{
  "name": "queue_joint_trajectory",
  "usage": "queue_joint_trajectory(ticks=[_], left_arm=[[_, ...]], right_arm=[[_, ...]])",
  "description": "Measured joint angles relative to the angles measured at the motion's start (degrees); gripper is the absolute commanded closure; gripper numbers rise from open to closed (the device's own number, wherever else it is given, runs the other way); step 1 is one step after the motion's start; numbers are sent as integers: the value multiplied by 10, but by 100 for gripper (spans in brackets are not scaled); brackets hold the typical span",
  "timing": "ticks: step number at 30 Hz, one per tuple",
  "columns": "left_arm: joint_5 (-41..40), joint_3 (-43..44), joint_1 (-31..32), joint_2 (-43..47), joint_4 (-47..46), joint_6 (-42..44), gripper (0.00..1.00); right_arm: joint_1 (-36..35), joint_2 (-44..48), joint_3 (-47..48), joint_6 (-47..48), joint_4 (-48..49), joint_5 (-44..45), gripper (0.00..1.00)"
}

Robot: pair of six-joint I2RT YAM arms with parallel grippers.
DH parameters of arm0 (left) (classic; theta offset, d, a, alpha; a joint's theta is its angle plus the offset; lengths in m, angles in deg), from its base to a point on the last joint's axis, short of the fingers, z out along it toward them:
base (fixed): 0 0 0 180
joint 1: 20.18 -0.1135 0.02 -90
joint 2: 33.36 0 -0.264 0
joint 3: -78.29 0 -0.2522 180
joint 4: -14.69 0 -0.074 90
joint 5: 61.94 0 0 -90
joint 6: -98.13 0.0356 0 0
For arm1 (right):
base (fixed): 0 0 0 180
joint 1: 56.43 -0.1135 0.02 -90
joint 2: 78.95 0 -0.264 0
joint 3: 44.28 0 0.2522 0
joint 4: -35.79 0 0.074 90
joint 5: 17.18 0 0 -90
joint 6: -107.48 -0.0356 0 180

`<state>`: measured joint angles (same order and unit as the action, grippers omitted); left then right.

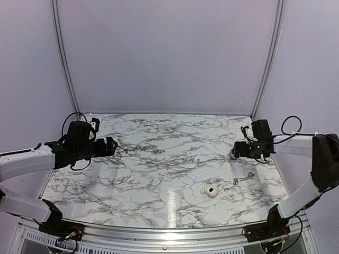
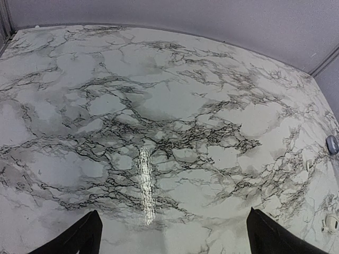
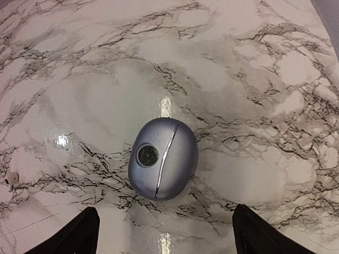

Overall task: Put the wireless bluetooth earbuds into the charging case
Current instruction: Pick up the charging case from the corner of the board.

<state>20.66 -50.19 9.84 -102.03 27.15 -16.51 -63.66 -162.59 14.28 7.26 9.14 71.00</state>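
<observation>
The small oval lavender-blue plastic charging case (image 3: 163, 159) lay on the white, grey-veined marble-patterned desk (image 1: 159, 137), toward its right side. It looked shut: a bright seam ran across the shell, and a dark round spot showed on one half. The right claw (image 3: 165, 207) hung just behind the case with its two black fingers (image 3: 85, 233) spread wide. The case sat just ahead of the fingertips, not between them, so the claw was released and gripped nothing.

One tiny pale whitish plastic earbud (image 3: 10, 180) lay on the desk well apart from the case, at the left edge of the right wrist view. It was too small there to make out more than a rounded head and a short stem.

A small white rounded object with a dark spot (image 1: 211, 190) rested nearer the front edge of the desk, apart from the case. I could not tell what it was.

The left claw (image 2: 173, 211) hovered over the left side of the desk, far from the case. Its fingers stood wide apart, with only bare marble between them.
</observation>
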Motion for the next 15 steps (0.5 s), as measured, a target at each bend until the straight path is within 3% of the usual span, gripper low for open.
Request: queue_joint_trajectory(ticks=[15], left_arm=[[4, 0, 0, 0, -1, 2, 1]], right_arm=[[-25, -119, 25, 19, 23, 27, 31]])
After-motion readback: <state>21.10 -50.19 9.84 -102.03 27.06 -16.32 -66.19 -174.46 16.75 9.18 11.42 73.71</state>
